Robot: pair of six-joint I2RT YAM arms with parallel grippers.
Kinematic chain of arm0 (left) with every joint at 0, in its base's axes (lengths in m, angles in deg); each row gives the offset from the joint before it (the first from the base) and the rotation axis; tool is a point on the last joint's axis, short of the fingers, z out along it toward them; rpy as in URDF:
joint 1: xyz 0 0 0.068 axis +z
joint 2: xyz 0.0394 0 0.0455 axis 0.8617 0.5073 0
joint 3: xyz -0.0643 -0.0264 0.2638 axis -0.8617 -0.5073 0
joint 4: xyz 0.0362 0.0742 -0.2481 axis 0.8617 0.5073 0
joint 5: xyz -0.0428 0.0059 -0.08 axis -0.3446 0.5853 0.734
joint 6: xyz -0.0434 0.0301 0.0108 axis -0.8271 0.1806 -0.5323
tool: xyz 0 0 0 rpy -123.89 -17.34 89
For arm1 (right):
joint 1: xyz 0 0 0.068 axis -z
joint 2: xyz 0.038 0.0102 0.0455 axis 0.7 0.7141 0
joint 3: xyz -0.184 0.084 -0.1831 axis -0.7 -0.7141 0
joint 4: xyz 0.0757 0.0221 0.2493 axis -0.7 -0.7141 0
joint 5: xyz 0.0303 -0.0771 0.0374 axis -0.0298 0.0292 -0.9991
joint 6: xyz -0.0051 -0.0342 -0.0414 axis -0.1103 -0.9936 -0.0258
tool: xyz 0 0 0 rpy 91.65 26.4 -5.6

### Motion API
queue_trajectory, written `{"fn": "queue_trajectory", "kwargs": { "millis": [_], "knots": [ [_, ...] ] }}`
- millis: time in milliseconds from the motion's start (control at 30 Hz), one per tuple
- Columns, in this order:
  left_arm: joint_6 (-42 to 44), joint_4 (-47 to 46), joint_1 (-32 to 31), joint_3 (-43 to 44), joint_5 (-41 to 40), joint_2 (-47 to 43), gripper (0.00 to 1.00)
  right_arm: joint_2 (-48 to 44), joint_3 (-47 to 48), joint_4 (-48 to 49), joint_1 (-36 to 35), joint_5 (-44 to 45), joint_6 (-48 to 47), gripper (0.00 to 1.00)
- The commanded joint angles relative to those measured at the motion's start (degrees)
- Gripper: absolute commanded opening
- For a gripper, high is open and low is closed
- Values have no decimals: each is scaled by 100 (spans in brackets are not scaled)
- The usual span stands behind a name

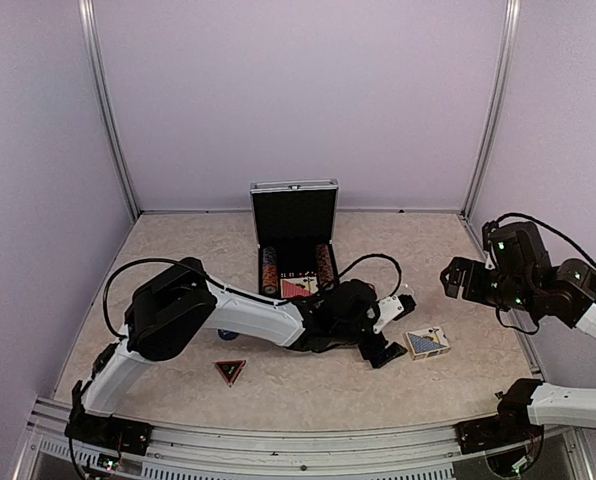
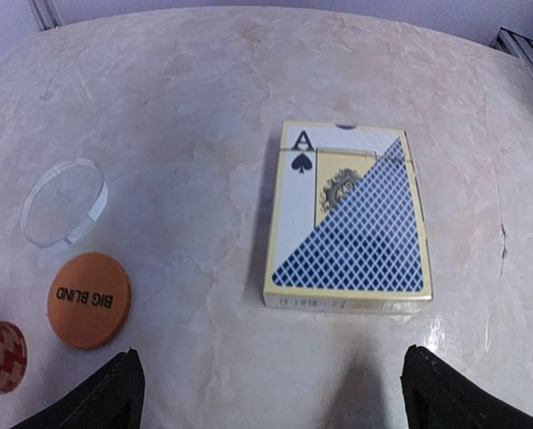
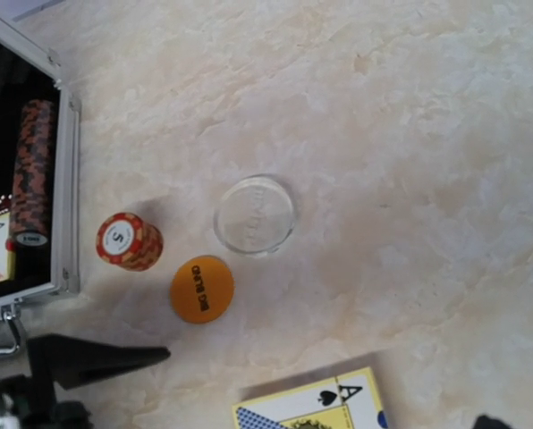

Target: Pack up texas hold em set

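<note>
- I count one silver case (image 1: pixel 294 215).
- Two rows of chips (image 1: pixel 269 270) in it.
- One loose chip stack (image 3: pixel 128 241) outside it.
- Two card decks: one red deck (image 1: pixel 298 287), one blue deck (image 2: pixel 349 219).
- Two round buttons: one orange button (image 2: pixel 88 299), one clear button (image 2: pixel 63 202).
- One red triangle (image 1: pixel 230 371).
</note>
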Motion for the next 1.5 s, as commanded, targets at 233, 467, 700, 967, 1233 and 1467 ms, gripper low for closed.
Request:
{"fn": "queue_trajectory", "kwargs": {
  "millis": [233, 467, 700, 967, 1233, 1467],
  "knots": [
    [-427, -652, -2, -575, 79, -321, 99, 885, -263, 295, -40, -336, 124, 100],
    [-755, -1240, -19, -2036, -324, -1317, 99, 1379, -757, 747, 141, -612, 368, 100],
    [-939, -1330, -109, -3069, -1016, -2325, 99, 1725, -1605, 1753, 752, -1430, 466, 100],
    [-1257, -1311, -173, -4094, -1594, -3341, 99, 2379, -1967, 2760, 952, -2075, 355, 100],
    [-1215, -1084, -66, -4735, -2131, -3968, 99, 2444, -1966, 3162, 636, -2452, 132, 100],
    [-1118, -971, 138, -4660, -2142, -4009, 99, 2767, -1600, 2847, 522, -2108, -28, 100]
  ]
}}
